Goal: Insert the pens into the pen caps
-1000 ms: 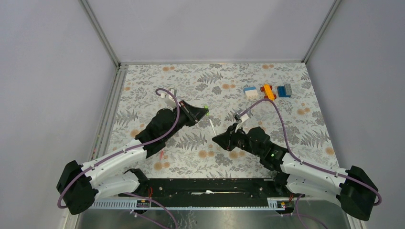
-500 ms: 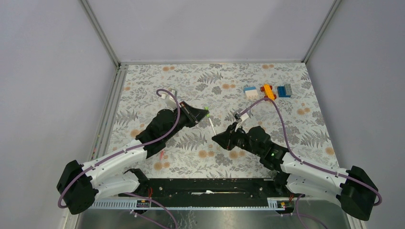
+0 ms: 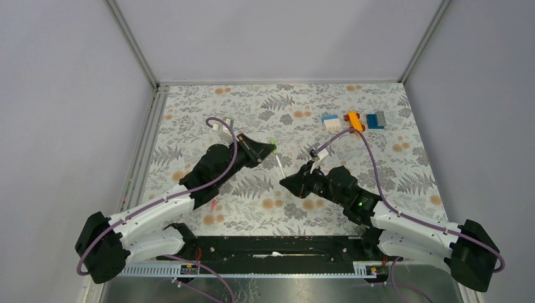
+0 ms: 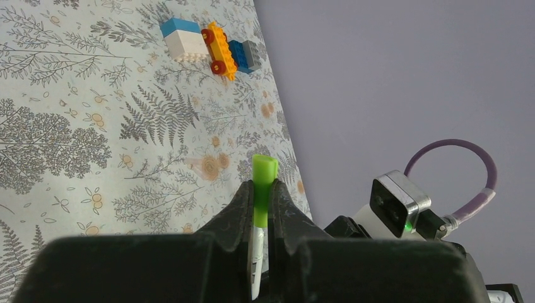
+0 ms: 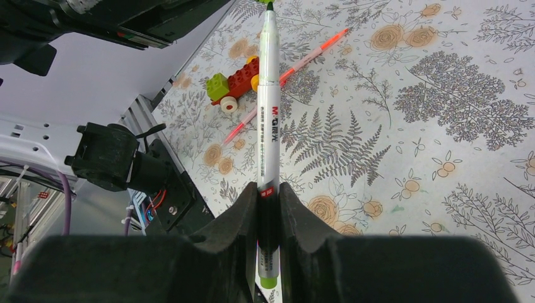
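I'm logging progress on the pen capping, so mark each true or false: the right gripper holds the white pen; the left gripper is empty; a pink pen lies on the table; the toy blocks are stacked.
The right gripper holds the white pen: true.
The left gripper is empty: false, it is shut on the green cap.
A pink pen lies on the table: true.
The toy blocks are stacked: false, they lie side by side in a row.

Plain grey walls (image 3: 277, 31) on three sides, aluminium corner posts (image 3: 132, 43), fern-print tabletop (image 3: 252, 107), even diffuse light.
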`<state>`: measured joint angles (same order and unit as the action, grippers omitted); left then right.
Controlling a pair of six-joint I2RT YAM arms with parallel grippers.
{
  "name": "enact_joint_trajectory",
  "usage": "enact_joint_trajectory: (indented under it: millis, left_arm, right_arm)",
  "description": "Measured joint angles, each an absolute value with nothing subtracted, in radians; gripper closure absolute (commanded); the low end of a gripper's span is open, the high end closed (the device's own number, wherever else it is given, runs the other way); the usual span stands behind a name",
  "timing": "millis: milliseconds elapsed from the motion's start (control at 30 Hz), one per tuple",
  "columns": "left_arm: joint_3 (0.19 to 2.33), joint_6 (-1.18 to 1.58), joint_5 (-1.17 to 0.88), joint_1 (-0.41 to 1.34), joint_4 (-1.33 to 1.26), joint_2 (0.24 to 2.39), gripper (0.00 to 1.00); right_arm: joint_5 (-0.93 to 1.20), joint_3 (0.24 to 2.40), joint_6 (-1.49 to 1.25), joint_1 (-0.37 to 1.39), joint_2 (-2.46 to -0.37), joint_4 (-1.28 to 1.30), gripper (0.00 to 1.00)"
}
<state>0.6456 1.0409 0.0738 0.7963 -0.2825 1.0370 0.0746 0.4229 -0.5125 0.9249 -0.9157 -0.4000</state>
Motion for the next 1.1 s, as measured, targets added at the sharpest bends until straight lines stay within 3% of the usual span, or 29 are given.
enact_joint_trajectory:
  millis: [1100]
  left_arm:
    - [0.619,1.059,0.062,0.796,-0.313,1.048,1.0]
  right_arm:
    - [0.061,0.458,-0.513,0.925,-0.941,-0.373,1.0]
